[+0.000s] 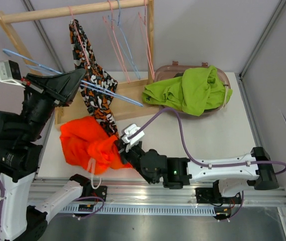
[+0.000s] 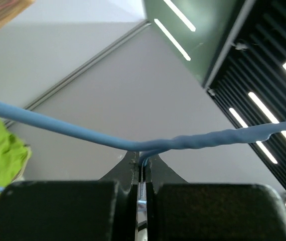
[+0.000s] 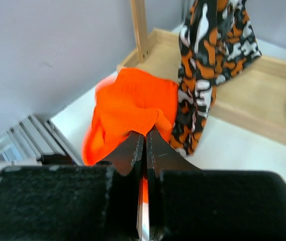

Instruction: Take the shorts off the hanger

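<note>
The bright orange shorts (image 1: 89, 143) are held bunched above the table at the near left. My right gripper (image 1: 119, 145) is shut on a fold of the orange shorts (image 3: 135, 108). My left gripper (image 1: 80, 76) is shut on the neck of a blue wire hanger (image 1: 108, 89), held off the rail; the hanger (image 2: 83, 131) crosses the left wrist view. The camouflage shorts (image 1: 94, 75) hang from a pink hanger on the wooden rail (image 1: 73, 10) and show in the right wrist view (image 3: 216, 45). The lime green shorts (image 1: 188, 90) lie in a basket. The navy and olive pairs are out of view.
The wooden rack has a base board (image 1: 128, 98) and uprights. Empty pink and blue hangers (image 1: 120, 40) hang on the rail. The brown basket (image 1: 223, 80) sits at the back right. A purple cable (image 1: 183, 135) loops over the table. Grey walls close in behind and on the right.
</note>
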### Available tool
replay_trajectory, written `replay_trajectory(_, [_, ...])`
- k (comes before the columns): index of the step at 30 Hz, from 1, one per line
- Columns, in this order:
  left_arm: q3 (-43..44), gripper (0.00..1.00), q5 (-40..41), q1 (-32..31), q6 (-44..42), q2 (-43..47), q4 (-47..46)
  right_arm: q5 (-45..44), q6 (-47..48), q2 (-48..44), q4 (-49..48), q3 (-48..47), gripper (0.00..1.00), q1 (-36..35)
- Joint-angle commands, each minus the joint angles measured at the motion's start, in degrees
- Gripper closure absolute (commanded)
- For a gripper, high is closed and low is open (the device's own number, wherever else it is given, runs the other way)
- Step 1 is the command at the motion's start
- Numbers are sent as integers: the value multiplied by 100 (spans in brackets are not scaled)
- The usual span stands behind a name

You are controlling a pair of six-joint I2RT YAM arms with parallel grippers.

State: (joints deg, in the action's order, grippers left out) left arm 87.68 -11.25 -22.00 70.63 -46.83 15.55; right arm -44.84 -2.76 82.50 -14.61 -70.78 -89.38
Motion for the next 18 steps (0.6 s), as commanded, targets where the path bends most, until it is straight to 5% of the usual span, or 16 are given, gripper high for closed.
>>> replay_trajectory(1, [574,100,-588,-24,21,-282,-430,-893,91,-690,-525,91,100,-149])
replay_trajectory(10, [1200,100,-1108,-24,-1726,-292,2623,-686,2244,-1657,-543,-839,100,491])
replay_trajectory(18, [426,100,-1539,-24,-2993,51,3954,684,2720,-1343,396,-3044,100,2492])
